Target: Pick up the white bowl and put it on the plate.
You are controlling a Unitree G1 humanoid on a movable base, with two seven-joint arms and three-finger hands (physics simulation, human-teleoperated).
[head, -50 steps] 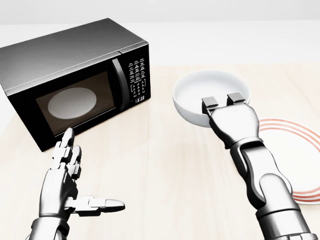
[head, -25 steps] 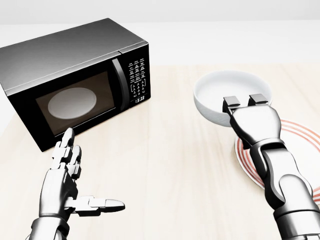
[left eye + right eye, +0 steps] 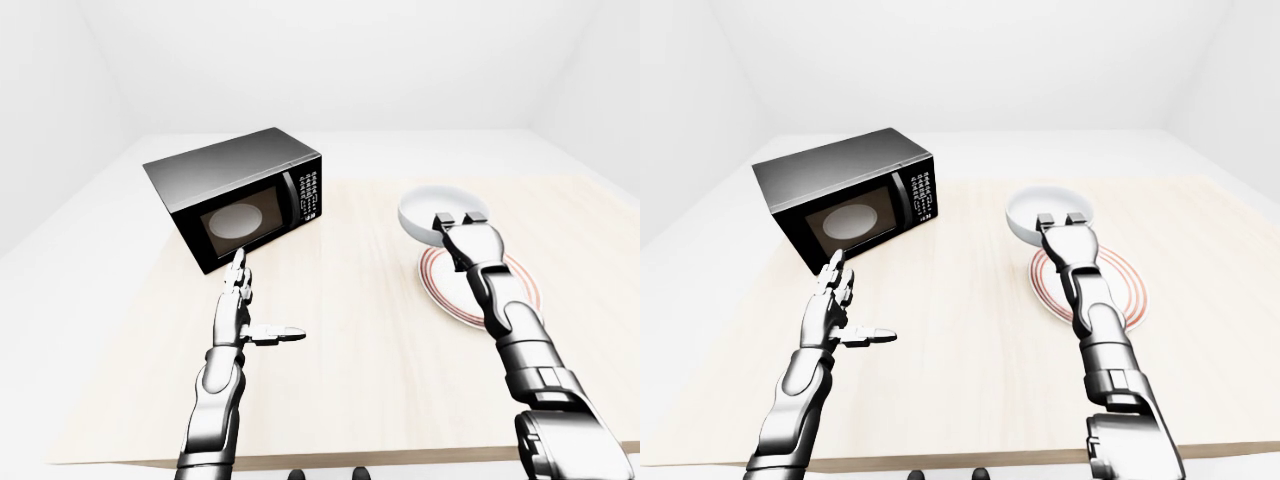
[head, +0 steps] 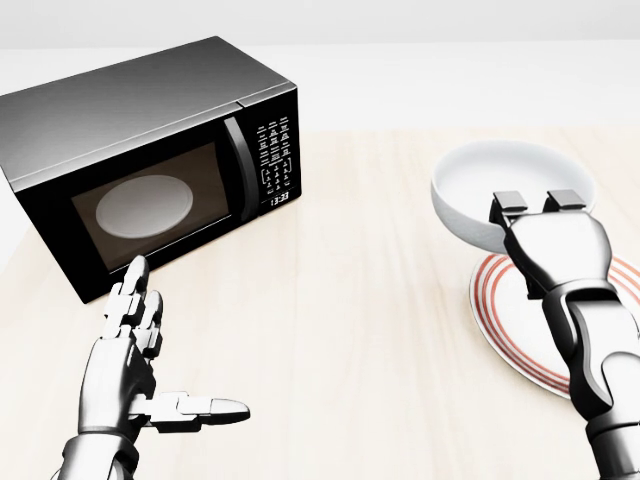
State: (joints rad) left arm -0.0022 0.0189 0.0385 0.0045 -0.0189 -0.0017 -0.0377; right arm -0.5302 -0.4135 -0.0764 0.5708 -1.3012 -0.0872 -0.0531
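Gripping the white bowl (image 4: 505, 190), right hand (image 4: 550, 240) fingers overlap the plate (image 3: 450, 295); left hand (image 4: 125, 360) splayed.

A kitchen set-up in a simulator, bare and stylised. A pale wood-grain counter (image 3: 340, 300) carries a black microwave (image 4: 140, 160) at about ten o'clock in the head view, its keypad and clock display showing beside the glass door. At about three o'clock lie a red-ringed plate (image 4: 505, 315) and a white bowl (image 4: 480, 185). Plain white walls (image 3: 330, 60) and white floor surround the counter.
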